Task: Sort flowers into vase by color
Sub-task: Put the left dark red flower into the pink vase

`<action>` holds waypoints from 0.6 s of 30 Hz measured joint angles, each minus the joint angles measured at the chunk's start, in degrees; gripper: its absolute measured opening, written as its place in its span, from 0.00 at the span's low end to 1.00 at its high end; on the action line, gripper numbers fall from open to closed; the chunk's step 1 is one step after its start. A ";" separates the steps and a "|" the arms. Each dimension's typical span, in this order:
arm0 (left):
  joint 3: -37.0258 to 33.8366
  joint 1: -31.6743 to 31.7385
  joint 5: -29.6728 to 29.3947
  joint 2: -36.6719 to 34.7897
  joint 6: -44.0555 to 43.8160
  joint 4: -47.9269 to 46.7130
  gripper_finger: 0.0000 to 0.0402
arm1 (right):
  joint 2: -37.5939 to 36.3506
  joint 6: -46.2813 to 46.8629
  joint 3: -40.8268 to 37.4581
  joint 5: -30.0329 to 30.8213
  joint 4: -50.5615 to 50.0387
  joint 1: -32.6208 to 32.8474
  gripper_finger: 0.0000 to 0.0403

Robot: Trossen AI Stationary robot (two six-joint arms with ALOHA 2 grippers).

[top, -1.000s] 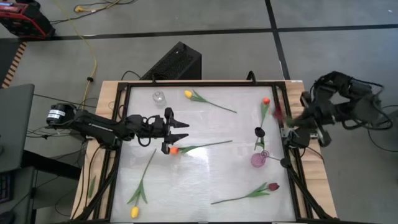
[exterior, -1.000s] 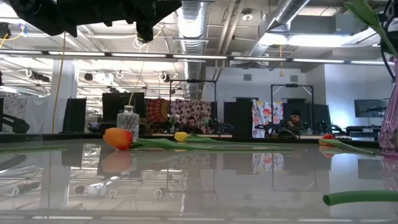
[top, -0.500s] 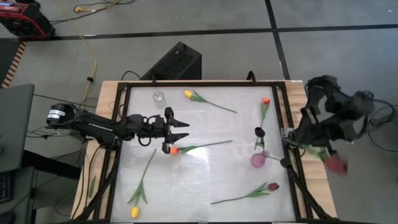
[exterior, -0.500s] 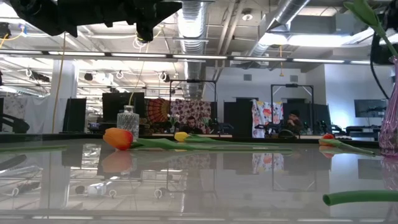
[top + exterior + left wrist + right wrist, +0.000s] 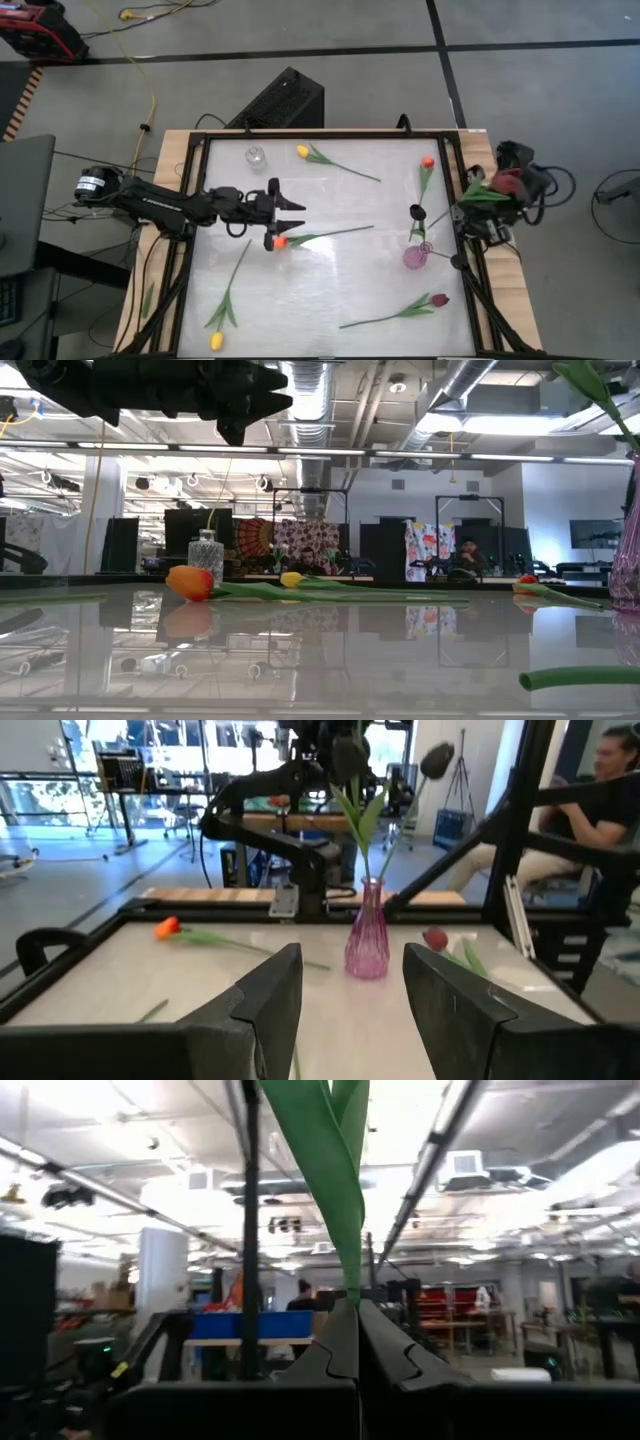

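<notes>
Scattered tulips [image 5: 318, 236], two in pink vase [image 5: 415, 258]

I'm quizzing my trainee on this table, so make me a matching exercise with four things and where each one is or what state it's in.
1. left gripper
2. right gripper
3. pink vase
4. clear vase

A. holds two flowers already
B. empty, at a far corner
C. shut on a green stem
D. open, above the orange tulip

Pairs: 1-D, 2-C, 3-A, 4-B

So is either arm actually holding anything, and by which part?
Yes: the right tool pinches a dark red tulip by its green stem. The left tool holds nothing.
</notes>
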 joint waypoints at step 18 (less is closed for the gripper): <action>0.00 -0.39 -0.03 0.00 -2.15 -3.97 0.41 | -0.79 17.58 -5.88 7.24 -3.93 -0.51 0.04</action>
